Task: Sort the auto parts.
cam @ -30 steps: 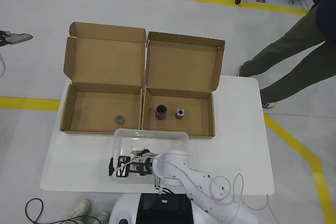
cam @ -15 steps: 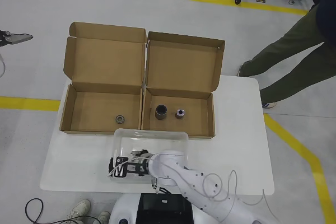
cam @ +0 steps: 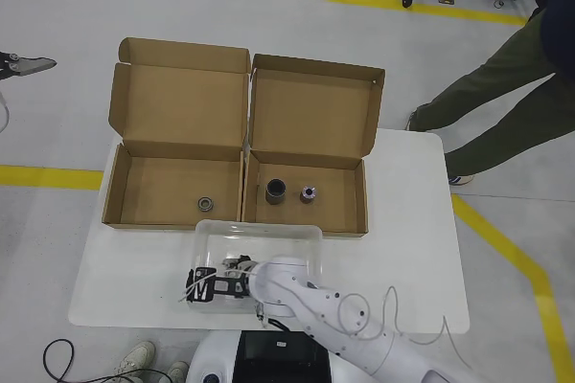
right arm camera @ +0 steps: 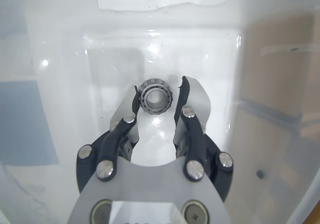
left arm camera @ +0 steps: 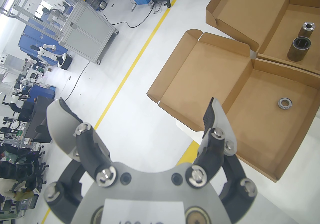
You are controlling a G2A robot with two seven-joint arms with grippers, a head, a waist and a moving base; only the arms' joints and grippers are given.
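Observation:
My right gripper (right arm camera: 160, 86) is down inside the clear plastic bin (cam: 259, 228), open, its fingers either side of a silver roller bearing (right arm camera: 155, 100). One finger touches the bearing and the other stands a little off it. In the top view this gripper (cam: 203, 285) sits at the bin's left end. A matching bearing (cam: 206, 203) lies in the left cardboard box (cam: 134, 206). The right box (cam: 340, 206) holds a dark sleeve (cam: 275, 191) and a small silver part (cam: 309, 193). My left gripper (left arm camera: 137, 107) hangs open and empty over the floor, left of the table.
Both boxes have their lids folded back at the far side. A white table (cam: 412, 239) carries everything, with bare surface to the right of the boxes. A person's legs (cam: 498, 86) stand off the far right corner.
My right arm has shifted a little to the left inside the bin. The left arm and the boxed parts have not moved.

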